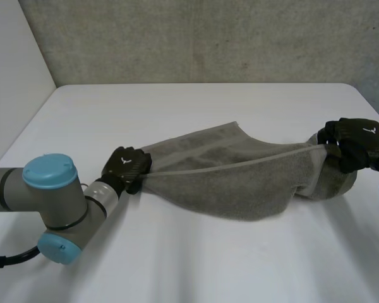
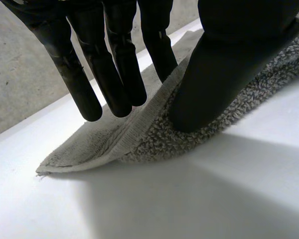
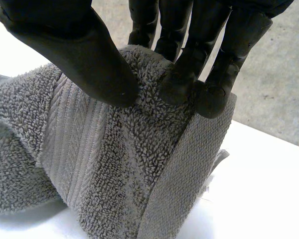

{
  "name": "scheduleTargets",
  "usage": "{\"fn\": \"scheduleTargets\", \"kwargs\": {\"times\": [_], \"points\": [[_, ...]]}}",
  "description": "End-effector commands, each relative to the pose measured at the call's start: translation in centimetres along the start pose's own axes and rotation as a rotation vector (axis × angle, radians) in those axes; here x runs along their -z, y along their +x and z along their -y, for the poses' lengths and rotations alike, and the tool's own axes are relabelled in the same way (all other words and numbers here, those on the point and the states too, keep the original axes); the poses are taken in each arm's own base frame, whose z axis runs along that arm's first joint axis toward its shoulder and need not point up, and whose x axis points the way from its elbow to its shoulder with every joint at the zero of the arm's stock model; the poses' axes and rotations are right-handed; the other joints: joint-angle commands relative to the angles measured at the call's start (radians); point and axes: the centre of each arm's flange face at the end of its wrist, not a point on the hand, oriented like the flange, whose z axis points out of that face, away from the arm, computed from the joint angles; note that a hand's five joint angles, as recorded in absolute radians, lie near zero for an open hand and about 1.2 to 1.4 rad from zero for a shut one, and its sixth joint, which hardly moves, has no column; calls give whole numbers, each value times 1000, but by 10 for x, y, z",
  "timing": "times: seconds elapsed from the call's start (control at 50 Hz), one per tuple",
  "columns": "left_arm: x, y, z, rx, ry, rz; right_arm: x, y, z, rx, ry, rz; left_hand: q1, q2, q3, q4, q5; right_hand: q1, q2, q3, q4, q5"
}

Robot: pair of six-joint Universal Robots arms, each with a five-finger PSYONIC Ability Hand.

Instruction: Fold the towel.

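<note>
Left arm (image 1: 47,196), towel (image 1: 240,183), white table (image 1: 177,265)

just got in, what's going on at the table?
Both hands have the grey towel over the white table. The left hand pinches one end at its hem between thumb and fingers. The right hand pinches the other end, which is bunched up. One hem runs taut between them and the rest sags toward the table. No neat fold is laid down yet.
</note>
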Motion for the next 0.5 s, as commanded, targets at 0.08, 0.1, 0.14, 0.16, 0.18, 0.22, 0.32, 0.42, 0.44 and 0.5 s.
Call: {"fn": "scheduleTargets", "kwargs": {"times": [0.08,0.1,0.14,0.16,0.18,0.22,0.32,0.42,0.44,0.5], "points": [[0,-1,-1,4,-15,1,1,1,9,19,24,-5,435,433,434,433,434,83,85,58,62,73],[0,-3,3,2,-6,6,1,1,9,19,24,-5,435,433,434,433,434,83,85,58,62,73],[0,-5,9,-4,9,15,1,1,15,33,42,-10,435,433,434,433,434,83,85,58,62,73],[0,-10,25,-13,51,29,2,2,26,56,74,-15,435,433,434,433,434,83,85,58,62,73],[5,-18,51,-27,112,55,5,3,41,88,116,-28,435,433,434,433,434,83,85,58,62,73],[12,-27,78,-42,181,87,9,3,58,121,164,-38,435,433,434,433,434,83,85,58,62,73],[48,-46,169,-66,425,176,29,-2,119,221,345,-72,435,433,434,433,434,83,85,58,62,73],[98,-57,246,-8,651,230,59,-9,172,249,478,-79,435,433,434,433,434,83,85,58,62,73],[114,-57,264,8,701,234,66,-12,184,259,494,-77,435,433,434,433,434,83,85,58,62,73],[139,-58,284,13,737,239,78,-18,202,278,510,-80,435,433,434,433,434,83,85,58,62,73]]}}
